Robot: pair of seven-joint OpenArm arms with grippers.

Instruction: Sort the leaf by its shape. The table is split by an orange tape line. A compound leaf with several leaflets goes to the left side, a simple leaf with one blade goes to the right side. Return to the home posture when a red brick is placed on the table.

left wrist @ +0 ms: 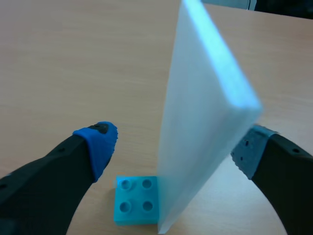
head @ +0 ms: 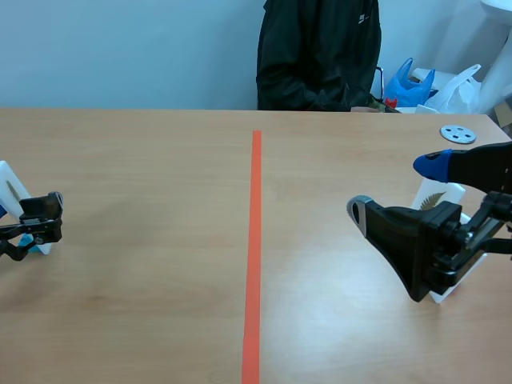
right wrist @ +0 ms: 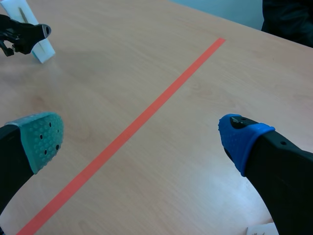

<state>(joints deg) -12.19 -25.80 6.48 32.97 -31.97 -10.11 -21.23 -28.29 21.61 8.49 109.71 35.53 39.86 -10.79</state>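
Observation:
A white leaf card (head: 13, 186) stands upright on a small cyan brick base (left wrist: 136, 199) at the far left of the table. My left gripper (head: 38, 222) is open around it. In the left wrist view the card (left wrist: 200, 112) rises between the blue pad (left wrist: 99, 143) and the grey pad (left wrist: 248, 149), and the blue pad is clear of it. A second white card with a leaf picture (head: 438, 197) stands on the right side, partly hidden behind my right gripper (head: 396, 188). That gripper (right wrist: 142, 134) is open over bare table, with nothing between its fingers.
An orange tape line (head: 254, 256) splits the table down the middle. A person in a dark jacket (head: 320, 56) sits across the table. A blue bag (head: 408, 84) and a grey disc (head: 458, 134) lie at the far right.

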